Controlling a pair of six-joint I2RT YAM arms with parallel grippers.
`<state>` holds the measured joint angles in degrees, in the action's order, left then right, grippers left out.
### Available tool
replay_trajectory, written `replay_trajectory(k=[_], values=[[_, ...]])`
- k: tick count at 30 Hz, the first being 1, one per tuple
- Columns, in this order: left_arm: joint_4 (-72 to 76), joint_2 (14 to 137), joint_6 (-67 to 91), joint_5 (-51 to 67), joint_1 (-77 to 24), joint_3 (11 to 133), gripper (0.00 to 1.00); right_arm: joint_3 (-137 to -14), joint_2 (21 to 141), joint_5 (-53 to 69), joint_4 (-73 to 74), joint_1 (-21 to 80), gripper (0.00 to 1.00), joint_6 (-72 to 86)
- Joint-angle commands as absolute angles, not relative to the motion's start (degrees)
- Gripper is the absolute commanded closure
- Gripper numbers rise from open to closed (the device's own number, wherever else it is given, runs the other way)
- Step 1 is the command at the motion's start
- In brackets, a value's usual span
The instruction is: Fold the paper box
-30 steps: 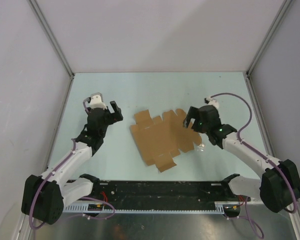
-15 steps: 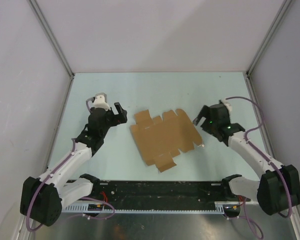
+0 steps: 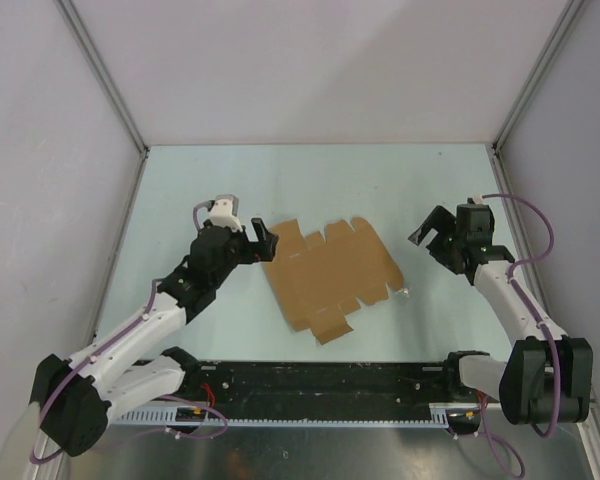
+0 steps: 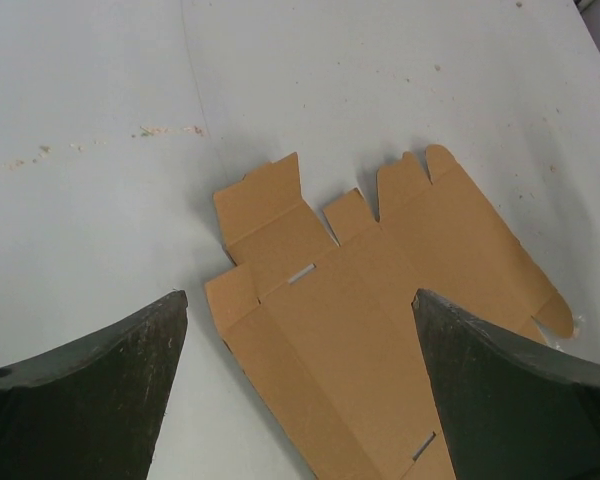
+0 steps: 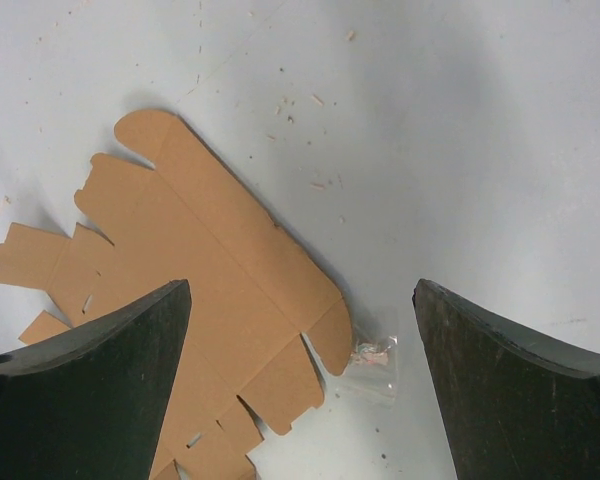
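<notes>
Near the middle of the table, the box (image 3: 330, 275) is lying flat as an unfolded brown sheet, with every tab and flap spread on the table (image 3: 310, 180) and none raised. A clear scrap (image 5: 372, 360) is resting against its rounded corner, between the sheet and the right gripper (image 3: 430, 233). That gripper is hovering released and empty, with the sheet lying apart from it, ahead and to its left. The left gripper (image 3: 258, 242) is hanging with jaws spread wide, holding nothing, and the sheet's edge is just ahead of its fingertips. Folding appears not to have begun, so every crease is waiting to be worked.
</notes>
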<state>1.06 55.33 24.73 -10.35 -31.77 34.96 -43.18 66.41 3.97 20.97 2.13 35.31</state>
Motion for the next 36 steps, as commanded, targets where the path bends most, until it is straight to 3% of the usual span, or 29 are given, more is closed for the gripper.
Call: replay_trajectory(k=[1, 7, 13, 22, 27, 36], values=[[0.4, 54.9, 26.0, -11.3, -32.6, 36.0, 0.0, -44.6, 66.7, 6.7, 20.0, 3.2, 0.01, 36.1], [-2.5, 56.2, 22.2, -15.6, -31.2, 39.4, 0.0, -44.6, 63.9, -1.2, 24.4, 13.9, 0.02, 41.9], [-2.5, 63.8, 20.7, -8.1, -21.7, 48.2, 0.0, -40.3, 57.1, -13.1, 28.5, 29.8, 0.03, 57.7], [-1.9, 79.5, 12.0, 1.6, -21.2, 62.0, 0.0, -34.8, 55.3, -16.5, 28.1, 44.9, 0.03, 71.9], [-1.9, 83.1, 12.3, 3.4, -21.7, 62.1, 0.0, -34.7, 58.6, -17.0, 25.9, 50.7, 0.05, 76.5], [-1.9, 75.1, 15.8, -1.8, -25.3, 54.2, 0.0, -34.5, 63.9, -19.9, 25.8, 60.2, 0.07, 83.5]])
